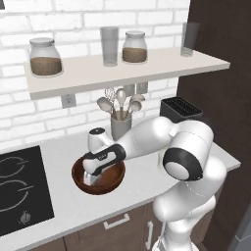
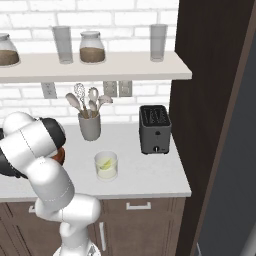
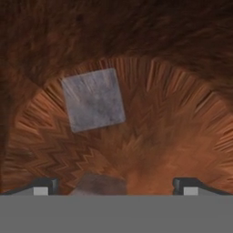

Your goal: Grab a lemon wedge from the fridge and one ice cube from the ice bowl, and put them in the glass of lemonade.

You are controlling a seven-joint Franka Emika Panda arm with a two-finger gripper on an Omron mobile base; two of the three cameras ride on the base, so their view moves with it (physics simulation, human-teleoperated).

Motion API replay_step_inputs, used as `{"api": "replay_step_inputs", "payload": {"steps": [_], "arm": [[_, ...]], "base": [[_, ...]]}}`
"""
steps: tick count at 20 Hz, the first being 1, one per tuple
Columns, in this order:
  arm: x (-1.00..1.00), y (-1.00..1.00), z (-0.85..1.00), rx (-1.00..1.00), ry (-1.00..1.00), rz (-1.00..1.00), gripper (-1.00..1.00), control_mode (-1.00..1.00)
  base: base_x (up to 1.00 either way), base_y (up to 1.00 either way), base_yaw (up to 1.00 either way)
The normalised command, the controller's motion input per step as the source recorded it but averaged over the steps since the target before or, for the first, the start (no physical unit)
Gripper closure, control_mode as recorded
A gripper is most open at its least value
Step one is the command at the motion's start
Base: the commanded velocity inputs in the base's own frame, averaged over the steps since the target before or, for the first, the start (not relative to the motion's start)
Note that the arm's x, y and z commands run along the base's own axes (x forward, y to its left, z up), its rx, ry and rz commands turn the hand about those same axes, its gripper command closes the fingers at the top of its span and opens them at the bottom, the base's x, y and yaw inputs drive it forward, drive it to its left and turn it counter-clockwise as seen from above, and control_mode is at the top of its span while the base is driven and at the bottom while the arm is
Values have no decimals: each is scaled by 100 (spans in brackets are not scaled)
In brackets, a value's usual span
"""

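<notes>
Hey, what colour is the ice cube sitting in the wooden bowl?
Grey and translucent; the ice cube shows best in the hand view.

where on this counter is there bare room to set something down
Free: the counter strip in front of the toaster, right of the glass of lemonade; also between the cooktop and the ice bowl. Crowded: the ice bowl, where the open gripper hangs over an ice cube, and the utensil cup behind.

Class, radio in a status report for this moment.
Gripper open, down inside ice bowl. One ice cube ahead, another between the fingertips. Nothing in the way.
</notes>
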Motion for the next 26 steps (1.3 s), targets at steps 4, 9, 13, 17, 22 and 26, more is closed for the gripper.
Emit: {"api": "replay_step_inputs", "payload": {"steps": [4, 9, 13, 17, 22, 26], "arm": [[0, 0, 0, 0, 0, 0, -100, -100], [-5, -2, 0, 0, 0, -1, -100, -100], [0, -6, 0, 0, 0, -4, -100, -100], [0, -1, 0, 0, 0, -5, -100, -100], [0, 0, 0, 0, 1, 0, 100, -100], [-5, 0, 0, 0, 0, 0, 100, -100]], "base": [[0, 0, 0], [0, 0, 0], [0, 0, 0], [0, 0, 0], [0, 0, 0], [0, 0, 0]]}}
